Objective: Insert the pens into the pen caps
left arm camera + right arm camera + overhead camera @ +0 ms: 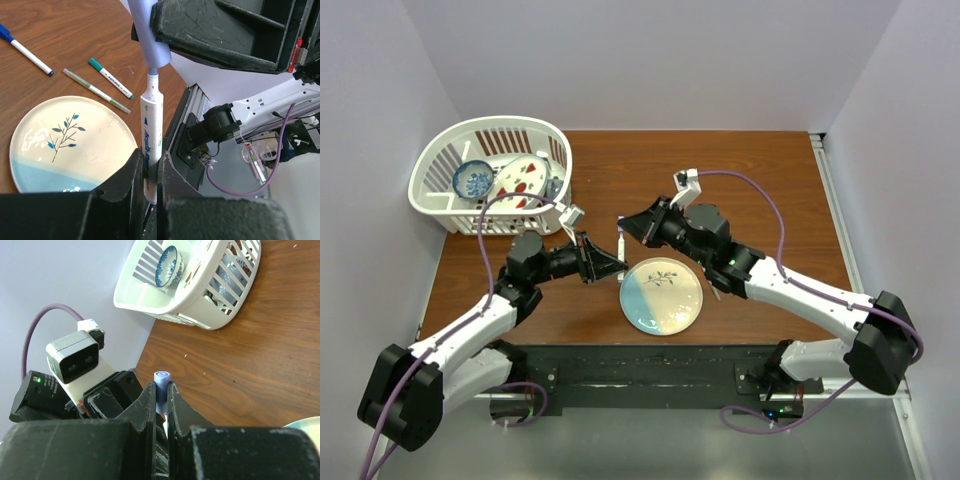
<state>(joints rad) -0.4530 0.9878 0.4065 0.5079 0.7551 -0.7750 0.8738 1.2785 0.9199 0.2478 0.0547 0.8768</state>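
White pen (151,125), clenched by left end effector (151,167), meets purple cap (150,45) (tip hidden) grasped by right end effector (160,392).

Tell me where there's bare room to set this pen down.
Free: bare table right of the basket, stretching along the back to the far right corner. Crowded: three loose pens lie beside the plate.
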